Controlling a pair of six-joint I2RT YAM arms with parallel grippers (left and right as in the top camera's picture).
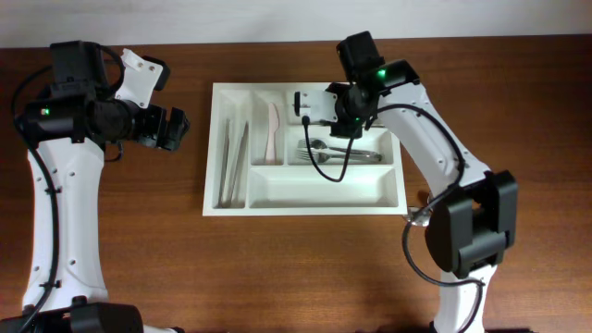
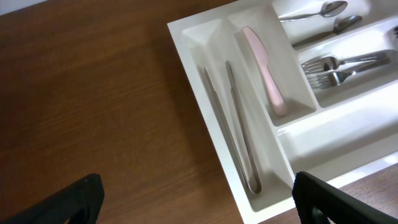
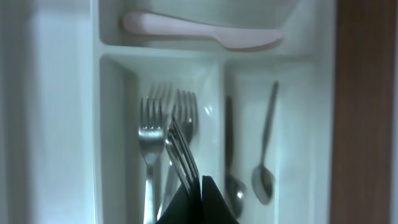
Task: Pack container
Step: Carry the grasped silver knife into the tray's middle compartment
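Observation:
The container, a white cutlery tray (image 1: 305, 209), lies in the middle of the table. Its upright compartments hold metal tongs (image 1: 233, 162) and a pink knife (image 1: 273, 134). The middle long compartment holds two forks (image 1: 344, 154). My right gripper (image 3: 198, 186) is shut on a third fork (image 3: 181, 152), held tines forward just above the two lying forks (image 3: 149, 143). Two spoons (image 3: 264, 180) lie in the compartment beside them. My left gripper (image 2: 199, 205) is open and empty, over the table at the tray's left edge (image 2: 219, 137).
The long front compartment of the tray (image 1: 319, 188) holds nothing. Brown wooden table (image 1: 139, 231) surrounds the tray. The left wrist view also shows the tongs (image 2: 233, 124), the pink knife (image 2: 264, 68) and the forks (image 2: 342, 68).

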